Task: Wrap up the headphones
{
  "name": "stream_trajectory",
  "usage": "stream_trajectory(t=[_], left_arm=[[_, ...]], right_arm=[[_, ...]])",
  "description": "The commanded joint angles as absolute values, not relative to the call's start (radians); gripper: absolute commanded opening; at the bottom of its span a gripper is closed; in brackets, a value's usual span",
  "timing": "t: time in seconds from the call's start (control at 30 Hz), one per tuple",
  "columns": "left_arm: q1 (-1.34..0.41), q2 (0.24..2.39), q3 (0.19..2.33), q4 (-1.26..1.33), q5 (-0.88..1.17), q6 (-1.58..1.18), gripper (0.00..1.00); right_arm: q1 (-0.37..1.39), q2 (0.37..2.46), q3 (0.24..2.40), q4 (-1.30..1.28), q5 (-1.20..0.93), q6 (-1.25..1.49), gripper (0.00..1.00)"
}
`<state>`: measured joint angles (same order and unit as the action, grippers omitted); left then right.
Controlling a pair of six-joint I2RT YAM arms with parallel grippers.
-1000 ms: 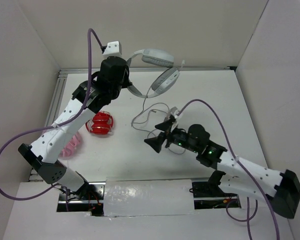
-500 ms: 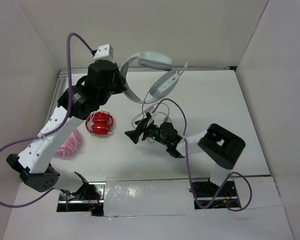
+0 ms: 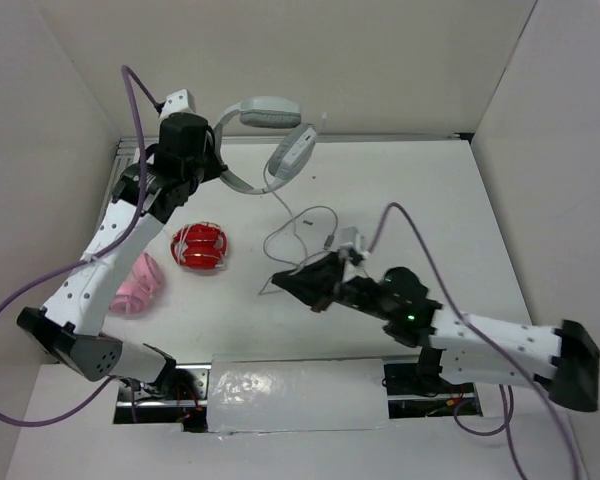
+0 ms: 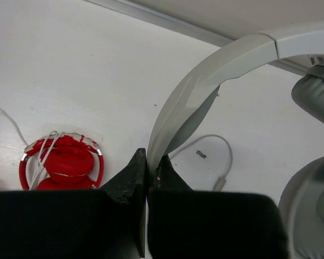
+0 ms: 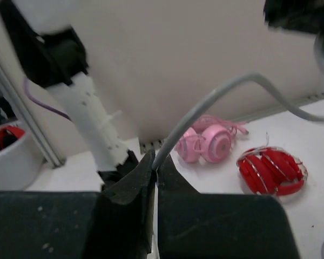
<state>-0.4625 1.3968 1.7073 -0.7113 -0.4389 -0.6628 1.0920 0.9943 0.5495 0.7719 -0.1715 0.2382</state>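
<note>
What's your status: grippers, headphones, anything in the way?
Left gripper shut on headphones, held off the table. Right gripper shut on cable. Red object, pink object off left, not blocking.

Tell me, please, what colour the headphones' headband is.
The headband is light grey and white, clearest in the left wrist view.

The red headphones (image 3: 200,247) lie near the left edge of the white worktop (image 3: 430,200). The pink headphones (image 3: 138,284) sit just beside them, closer to that edge.
</note>
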Motion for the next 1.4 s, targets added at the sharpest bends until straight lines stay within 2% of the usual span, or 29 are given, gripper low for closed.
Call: stream_trajectory(t=[0.0,0.17,0.27,0.43,0.6,0.73,0.87,0.9,0.97,1.07,1.23,1.3,1.33,1.37], left_arm=[[-0.417,1.422,1.668,-0.571,-0.419,-0.696,0.0],[-0.411,1.395,1.485,-0.491,-0.376,-0.637,0.0],[-0.42,1.358,1.355,-0.41,-0.344,-0.554,0.0],[-0.462,1.286,1.14,-0.289,-0.259,-0.41,0.0],[-0.503,1.177,0.97,-0.183,-0.163,-0.273,0.0],[-0.508,1.103,0.917,-0.157,-0.124,-0.264,0.0],[-0.503,1.101,0.939,-0.172,-0.161,-0.275,0.0],[-0.505,1.118,0.943,-0.181,-0.16,-0.279,0.0],[-0.508,1.138,0.946,-0.196,-0.131,-0.281,0.0],[-0.518,1.158,0.925,-0.189,-0.112,-0.291,0.0],[-0.61,1.201,0.93,-0.207,-0.067,-0.261,0.0],[-0.652,1.203,0.934,-0.216,-0.083,-0.238,0.0],[-0.69,1.2,0.937,-0.235,-0.086,-0.229,0.0],[-0.705,1.195,0.937,-0.241,-0.086,-0.224,0.0]], right_arm=[[1.178,0.709,0.577,0.333,0.082,0.235,0.0],[1.137,0.511,0.663,0.015,0.48,0.343,0.0],[1.063,0.467,0.716,-0.067,0.578,0.351,0.0],[0.884,0.474,0.811,-0.144,0.569,0.339,0.0],[0.669,0.511,0.868,-0.167,0.461,0.351,0.0],[0.464,0.526,0.884,-0.16,0.197,0.351,0.0],[0.419,0.534,0.894,-0.182,-0.096,0.222,0.0],[0.425,0.54,0.897,-0.195,-0.256,0.191,0.0],[0.469,0.557,0.908,-0.219,-0.441,0.094,0.0],[0.579,0.613,0.94,-0.262,-0.439,-0.024,0.0],[0.715,0.808,1.119,-0.299,-0.235,-0.196,0.0],[0.701,0.877,1.19,-0.319,-0.162,-0.224,0.0],[0.662,0.966,1.245,-0.322,-0.167,-0.253,0.0],[0.631,0.966,1.268,-0.319,-0.184,-0.253,0.0]])
